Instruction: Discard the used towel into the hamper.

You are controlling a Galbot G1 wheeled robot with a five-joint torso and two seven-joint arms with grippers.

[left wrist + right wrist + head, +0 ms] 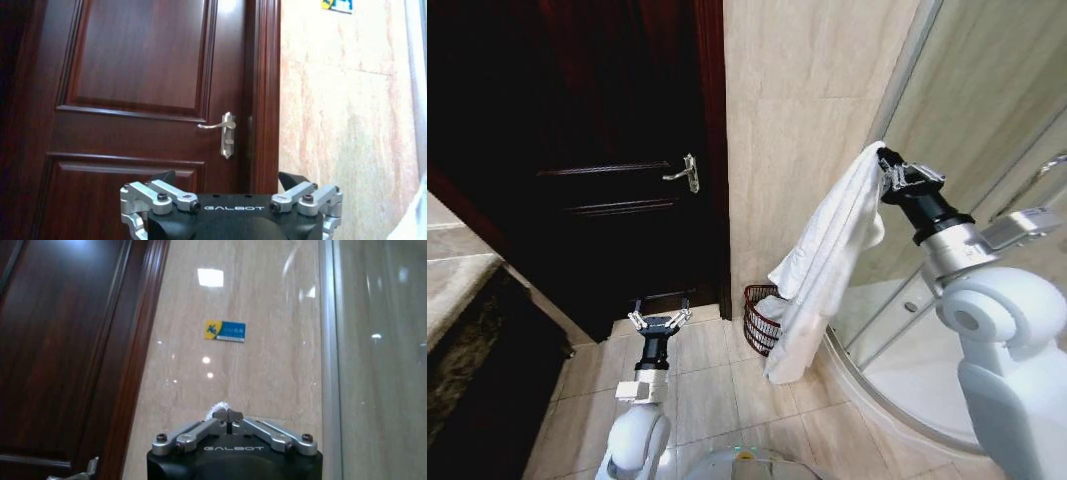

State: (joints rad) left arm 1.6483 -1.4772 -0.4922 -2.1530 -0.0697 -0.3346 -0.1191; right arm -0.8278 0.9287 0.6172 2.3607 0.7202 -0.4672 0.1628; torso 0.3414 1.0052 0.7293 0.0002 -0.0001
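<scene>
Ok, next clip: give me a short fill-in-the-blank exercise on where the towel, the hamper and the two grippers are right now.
1. The white towel hangs from the ____ gripper, whose fingers are shut on it.
2. The hamper stands on the tiled floor against the ____ wall, beside the dark wooden door.
3. The left gripper is held low with its fingers ____ and nothing in them.
4. The towel's lower end hangs ____ the hamper's rim, not inside it.

Missing words: right; beige tiled; open; outside
</scene>
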